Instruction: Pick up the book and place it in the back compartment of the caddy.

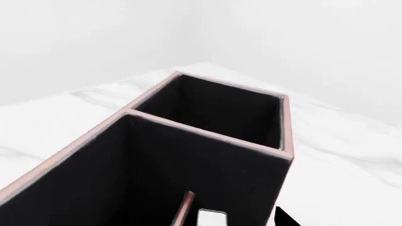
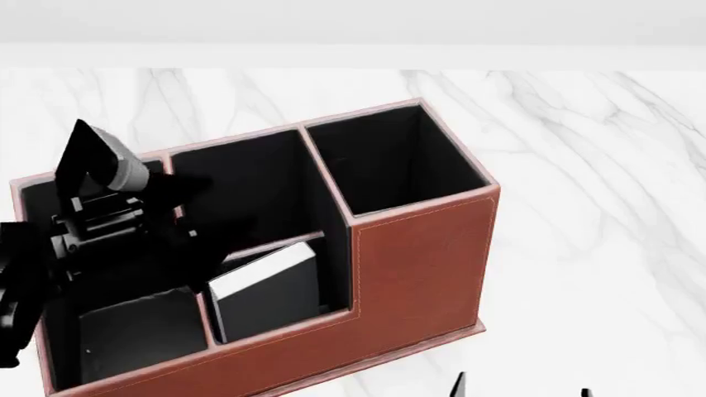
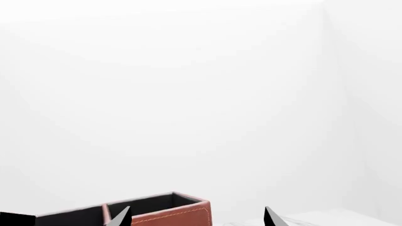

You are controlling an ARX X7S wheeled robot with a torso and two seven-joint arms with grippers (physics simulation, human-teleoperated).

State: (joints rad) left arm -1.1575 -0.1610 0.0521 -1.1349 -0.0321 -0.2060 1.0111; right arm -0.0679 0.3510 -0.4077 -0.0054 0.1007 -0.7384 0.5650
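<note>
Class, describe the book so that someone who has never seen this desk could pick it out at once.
Find the reddish-brown leather caddy on the white marble table. In its middle column, behind the low front wall, the book leans in a small cell. Its white page edges stand out against the black lining around it.

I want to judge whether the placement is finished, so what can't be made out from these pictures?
- Left gripper's jaws: head view, lost in the black arm against the caddy's dark lining.
- Whether the book is still gripped or touches the floor: its base sits behind the low front wall.
- Right gripper: only its fingertips show, cut off by the frame edge.
</note>
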